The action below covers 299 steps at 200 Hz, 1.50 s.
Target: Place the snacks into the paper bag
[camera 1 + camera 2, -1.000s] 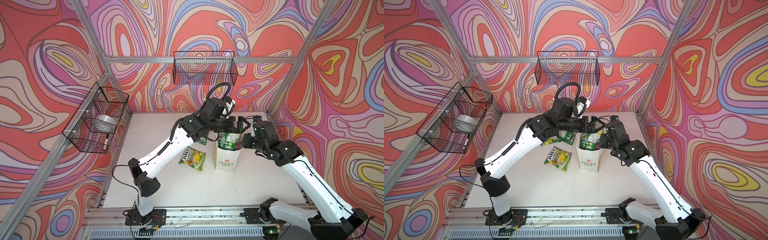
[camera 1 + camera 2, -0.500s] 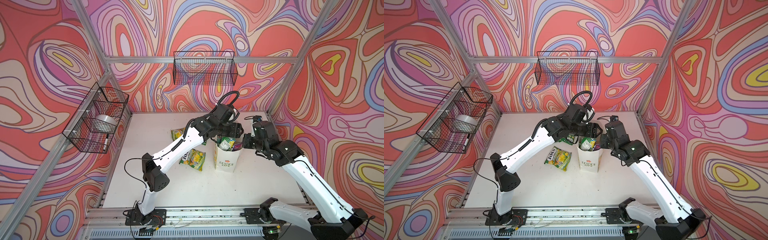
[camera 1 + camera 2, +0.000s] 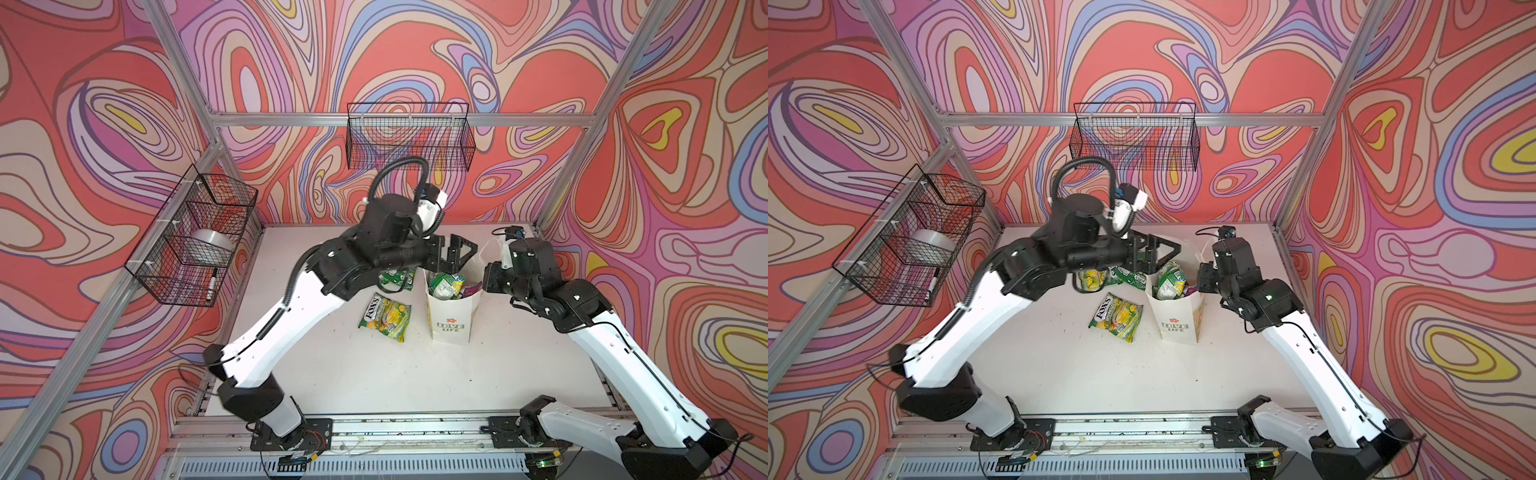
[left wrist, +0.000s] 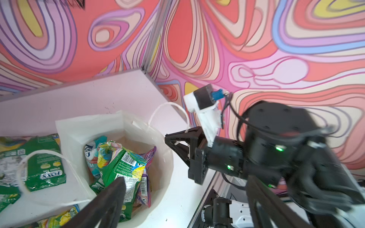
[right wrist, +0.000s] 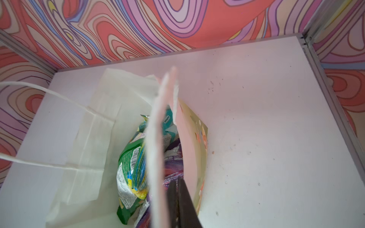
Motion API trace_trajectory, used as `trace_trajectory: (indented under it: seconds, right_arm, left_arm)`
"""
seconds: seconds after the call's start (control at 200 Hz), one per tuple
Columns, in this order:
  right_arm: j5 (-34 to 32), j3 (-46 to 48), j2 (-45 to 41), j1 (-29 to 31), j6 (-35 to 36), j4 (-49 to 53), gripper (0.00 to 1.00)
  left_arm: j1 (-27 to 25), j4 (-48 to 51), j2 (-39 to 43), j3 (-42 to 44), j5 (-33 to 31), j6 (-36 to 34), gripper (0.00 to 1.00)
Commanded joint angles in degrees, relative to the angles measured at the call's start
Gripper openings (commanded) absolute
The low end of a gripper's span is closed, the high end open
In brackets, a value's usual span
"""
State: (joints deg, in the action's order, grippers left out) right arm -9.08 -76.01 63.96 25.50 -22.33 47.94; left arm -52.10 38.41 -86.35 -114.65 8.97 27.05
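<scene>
White tabletop, paper bag, swirly walls

Bag mouth: the paper bag stands open; upright packets fill its middle, and a gap shows along one inner wall.
Above the mouth: the left end effector, jaws spread wide, hangs above the bag's rim.
Right side: the right end effector, clamped on the bag's rim, blocks it with its arm.
Left side: a flat packet lies just beside the bag, more packets behind it under the left arm.
Cord handles: loops rise beside the rim.
Front worktop: bare between both arms.
</scene>
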Motion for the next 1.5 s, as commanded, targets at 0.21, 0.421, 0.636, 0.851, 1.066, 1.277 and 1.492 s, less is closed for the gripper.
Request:
trace_trajectory:
  seconds: [0.21,0.421,0.636,0.851,1.066,1.277,1.492]
  right_arm:
    - [-3.67,0.24,0.81,-0.08,-0.22,-2.31,0.0]
    - [-6.86,2.46,-2.47,-0.31,-0.92,-2.97,0.0]
    - [-9.52,2.88,-2.26,-0.38,-2.25,0.28,0.0]
    - [-17.86,-1.93,0.72,-0.27,-5.0,8.52,0.68]
    - [-20.52,-6.04,0.67,-0.39,-5.01,11.67,0.96]
    - [-16.41,-5.75,4.66,-0.28,-6.75,12.86,0.95]
    - [-18.65,-2.44,4.33,-0.32,-8.9,11.85,0.66]
  left_arm:
    - [2.12,-0.18,11.69,19.62,-17.02,-4.26,1.0]
    - [7.02,6.42,10.17,28.49,-14.54,0.31,1.0]
    - [11.17,6.67,6.59,38.9,-12.33,1.94,1.0]
    - [11.84,3.56,3.68,42.61,-9.85,3.31,1.0]
    - [12.02,3.31,1.03,43.09,-12.08,2.75,1.0]
    - [12.63,4.73,0.86,45.8,-13.9,2.72,1.0]
    - [13.25,4.14,2.67,48.94,-14.62,3.16,1.0]
